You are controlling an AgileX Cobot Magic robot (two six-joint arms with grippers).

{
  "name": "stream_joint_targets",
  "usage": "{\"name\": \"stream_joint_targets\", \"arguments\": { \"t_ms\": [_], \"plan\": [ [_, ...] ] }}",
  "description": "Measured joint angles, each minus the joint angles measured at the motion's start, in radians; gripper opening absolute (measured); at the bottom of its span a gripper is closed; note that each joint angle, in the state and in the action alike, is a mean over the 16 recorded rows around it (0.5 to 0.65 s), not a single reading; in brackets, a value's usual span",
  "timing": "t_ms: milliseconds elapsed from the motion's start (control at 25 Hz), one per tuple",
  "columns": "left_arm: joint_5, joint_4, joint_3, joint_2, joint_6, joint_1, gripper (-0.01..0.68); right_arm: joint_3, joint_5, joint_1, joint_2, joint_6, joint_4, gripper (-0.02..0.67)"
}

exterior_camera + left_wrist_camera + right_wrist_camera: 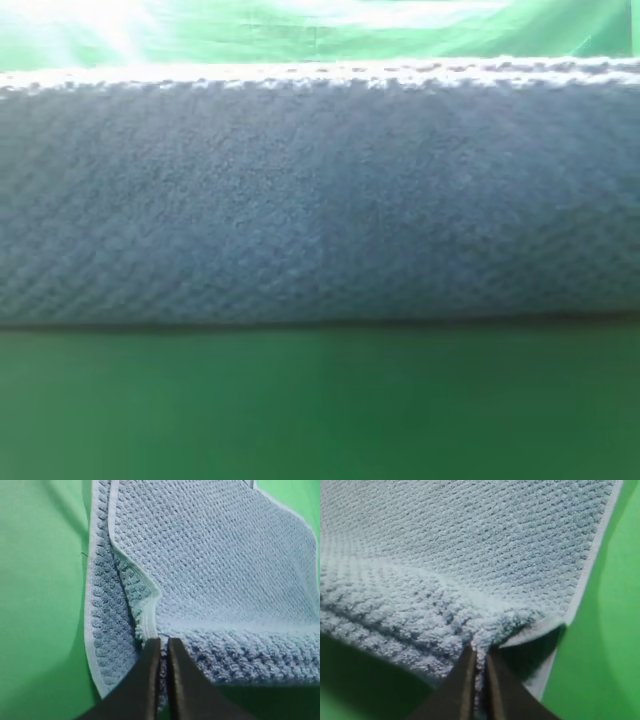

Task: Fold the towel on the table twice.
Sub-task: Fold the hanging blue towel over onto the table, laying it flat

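The blue-grey waffle-weave towel [320, 200] fills the exterior high view as a wide band held up close to the camera, hiding both arms. In the left wrist view my left gripper [163, 650] is shut on the towel [210, 580] at its pale hem corner, with a lifted layer over a lower layer. In the right wrist view my right gripper [479, 655] is shut on a bunched edge of the towel [470, 545] near its right hem. The green table [40, 605] lies below, and also shows in the right wrist view [610, 630].
The wrinkled green backdrop cloth [320, 30] shows above the towel in the exterior high view. Green table surface [320, 410] shows below the towel's lower edge.
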Motion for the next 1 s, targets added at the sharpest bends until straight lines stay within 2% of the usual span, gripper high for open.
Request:
{"name": "stream_joint_targets", "arguments": {
  "t_ms": [240,520,1000],
  "plan": [
    [-0.059,-0.196,-0.048,0.088,0.179,0.000,0.000,-0.071,-0.080,0.000,0.107,0.001,-0.001,0.000],
    [-0.096,-0.386,-0.174,0.256,0.402,0.000,0.000,-0.162,-0.173,-0.001,0.241,-0.005,-0.007,0.000],
    [-0.109,-0.472,-0.464,0.627,0.544,0.000,0.000,-0.338,-0.292,-0.034,0.505,-0.064,-0.010,0.000]
  ]
}}
